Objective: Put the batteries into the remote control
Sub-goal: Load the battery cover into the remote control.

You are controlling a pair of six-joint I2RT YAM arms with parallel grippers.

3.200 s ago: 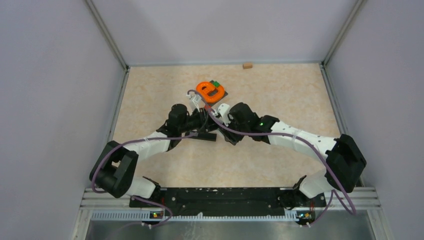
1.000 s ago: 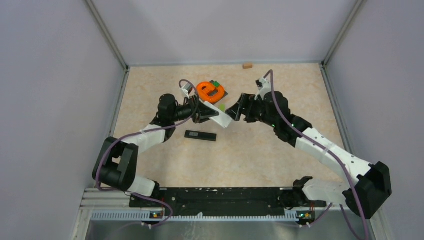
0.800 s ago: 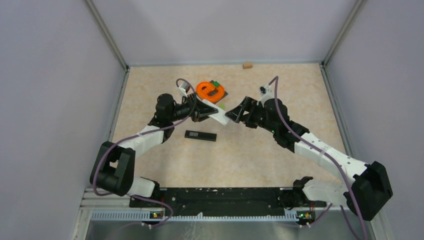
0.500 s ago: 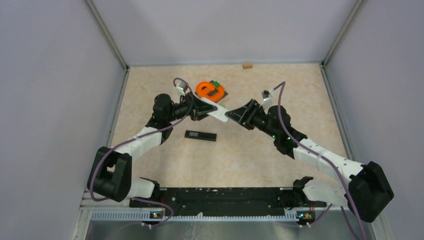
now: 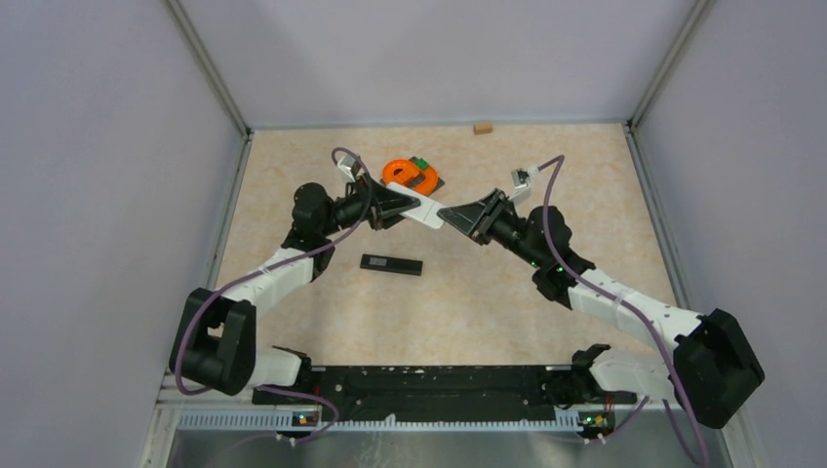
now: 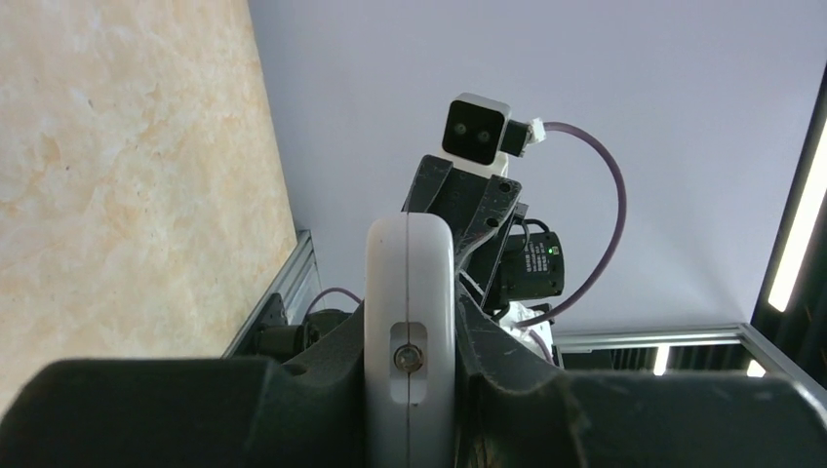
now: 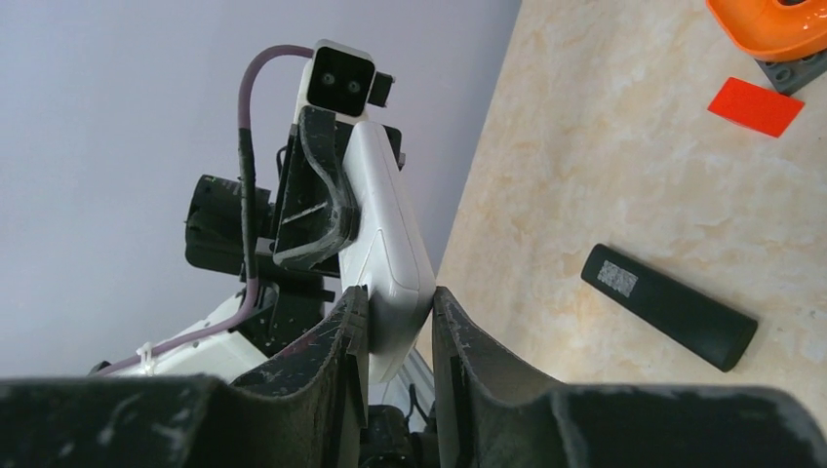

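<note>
A white remote (image 5: 421, 210) hangs in the air between my two grippers, in front of the orange ring. My left gripper (image 5: 395, 205) is shut on its left end; the left wrist view shows the remote (image 6: 410, 292) edge-on, clamped between the pads of that gripper (image 6: 410, 385). My right gripper (image 5: 456, 216) is closed on the other end; in the right wrist view the remote's tip (image 7: 390, 253) sits between both fingers of that gripper (image 7: 395, 317). A black remote (image 5: 391, 264) lies flat on the table, also seen in the right wrist view (image 7: 669, 306). No batteries are in view.
An orange ring (image 5: 410, 175) with a green block (image 5: 421, 163) sits on a dark plate behind the grippers. A flat red piece (image 7: 756, 105) lies beside it. A small tan block (image 5: 482, 127) lies at the back wall. Grey walls enclose the table.
Both grippers rose from the table's middle with the white remote. The right arm turned its gripper, then closed in on the remote's free end. The black remote stayed put.
</note>
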